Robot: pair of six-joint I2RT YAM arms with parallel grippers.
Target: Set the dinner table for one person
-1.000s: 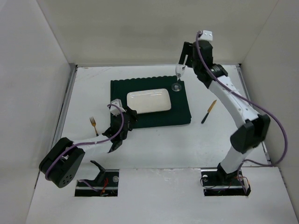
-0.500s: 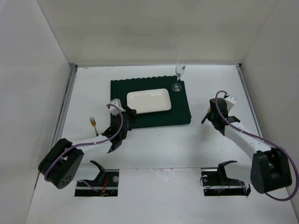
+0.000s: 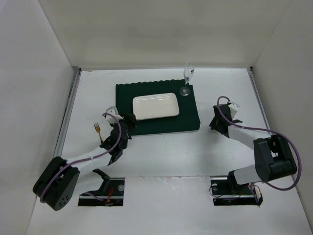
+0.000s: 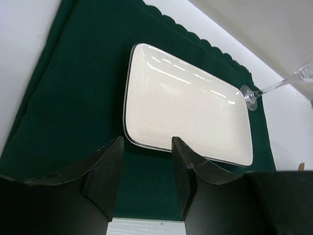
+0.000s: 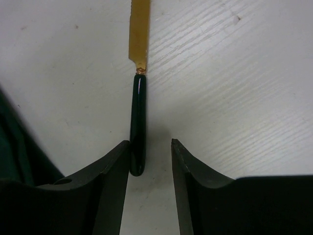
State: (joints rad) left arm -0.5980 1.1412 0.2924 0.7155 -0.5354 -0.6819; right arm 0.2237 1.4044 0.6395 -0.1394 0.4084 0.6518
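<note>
On the white dinner table [image 3: 161,152] lies a dark green placemat [image 3: 124,95] with a white rectangular plate [image 3: 155,106] on it. A wine glass [image 3: 188,78] stands at the mat's far right corner. A gold fork [image 3: 98,130] lies left of the mat. My left gripper [image 4: 146,142] is open and empty over the mat's near edge, facing the plate [image 4: 190,117]. My right gripper [image 5: 150,143] is low over the table, open. The dark green handle of a gold-bladed knife [image 5: 138,112] lies between its fingers, against the left one. In the top view my right gripper [image 3: 215,122] hides the knife.
White walls enclose the table on three sides. Metal edge strips [image 3: 68,117] run along its left and right sides. The glass's foot [image 4: 250,97] shows at the plate's far right corner in the left wrist view. Both arm bases sit at the near edge.
My right arm has left the glass at the back and come down to the knife right of the mat. My left gripper has drifted slightly left, still open.
</note>
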